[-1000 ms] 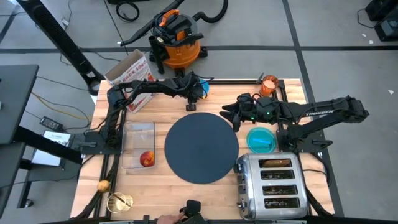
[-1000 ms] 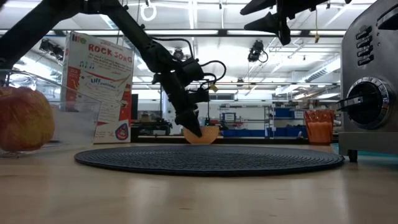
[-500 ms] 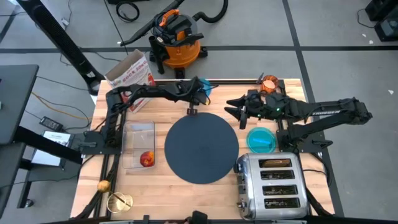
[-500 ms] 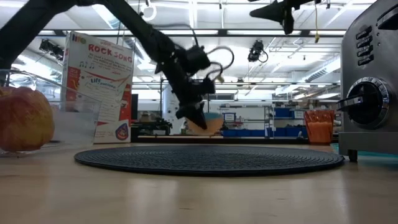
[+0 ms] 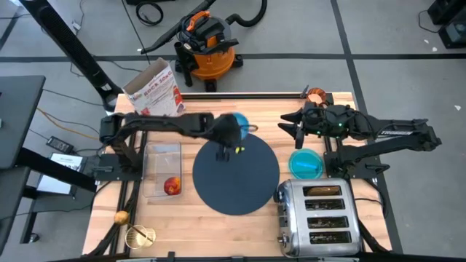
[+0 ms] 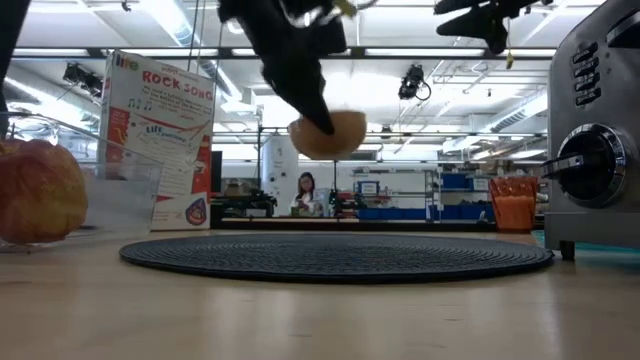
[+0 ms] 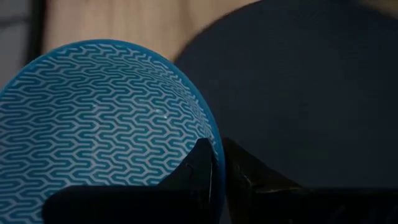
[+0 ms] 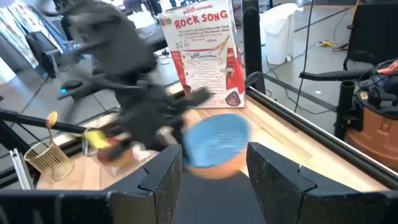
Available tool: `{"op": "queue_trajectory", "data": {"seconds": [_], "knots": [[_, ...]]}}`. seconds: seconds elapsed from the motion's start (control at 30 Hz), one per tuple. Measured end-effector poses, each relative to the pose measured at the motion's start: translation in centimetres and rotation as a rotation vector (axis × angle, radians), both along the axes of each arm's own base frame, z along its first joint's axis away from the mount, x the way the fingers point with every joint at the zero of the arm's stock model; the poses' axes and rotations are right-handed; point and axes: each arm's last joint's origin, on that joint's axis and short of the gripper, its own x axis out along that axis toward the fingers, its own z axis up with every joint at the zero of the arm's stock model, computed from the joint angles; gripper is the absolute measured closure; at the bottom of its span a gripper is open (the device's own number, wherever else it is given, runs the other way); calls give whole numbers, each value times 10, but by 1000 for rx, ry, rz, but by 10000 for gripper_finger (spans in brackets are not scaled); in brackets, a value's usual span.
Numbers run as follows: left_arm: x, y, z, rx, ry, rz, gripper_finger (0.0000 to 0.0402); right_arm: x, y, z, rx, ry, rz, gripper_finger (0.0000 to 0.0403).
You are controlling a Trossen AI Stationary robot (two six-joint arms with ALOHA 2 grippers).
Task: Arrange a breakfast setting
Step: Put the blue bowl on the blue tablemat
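The left gripper (image 5: 234, 140) pinches the bowl (image 5: 234, 124) by its rim in its jaws, up over the mat's (image 5: 237, 175) far edge. Nothing sits on the mat yet. The right gripper (image 5: 291, 127) waits beside it, jaws spread, empty.

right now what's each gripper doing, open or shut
Left gripper: shut on the light-blue bowl's rim, carrying it above the mat.
Right gripper: open, empty.

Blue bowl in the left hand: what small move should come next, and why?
Probably carry the small blue bowl a little farther in over the dark round mat and lower it. The left hand is shut on the bowl's rim, and the low view shows the bowl hanging well above the mat. From above it sits only over the mat's far edge.
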Motion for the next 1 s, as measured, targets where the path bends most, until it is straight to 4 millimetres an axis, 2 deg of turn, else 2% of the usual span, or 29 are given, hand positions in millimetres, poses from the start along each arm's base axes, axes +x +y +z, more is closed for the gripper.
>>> {"op": "queue_trajectory", "data": {"seconds": [0.17, 0.27, 0.37, 0.43, 0.57, 0.73, 0.8, 1.0], "knots": [[-2, -59, 4, -133, -34, 73, 374, 5, 1, -11, 9, 96, 11, 215], [2, -90, -5, -147, -58, 121, 374, 15, 5, -19, -8, 161, 77, 215], [5, -111, -20, -171, -49, 185, 374, 25, 13, -22, 2, 179, 184, 215], [8, -120, -27, -153, -61, 208, 374, 32, 22, -17, 25, 181, 235, 215], [13, -124, -45, -130, -26, 216, 374, 43, 41, 0, 12, 225, 301, 216], [21, -117, -68, -56, 52, 144, 374, 52, 55, 13, 8, 283, 275, 216], [25, -115, -76, -87, 73, 122, 373, 54, 59, 12, 20, 292, 238, 216], [31, -111, -84, -89, 75, 89, 372, 60, 74, 6, 102, 269, 160, 216]]}}
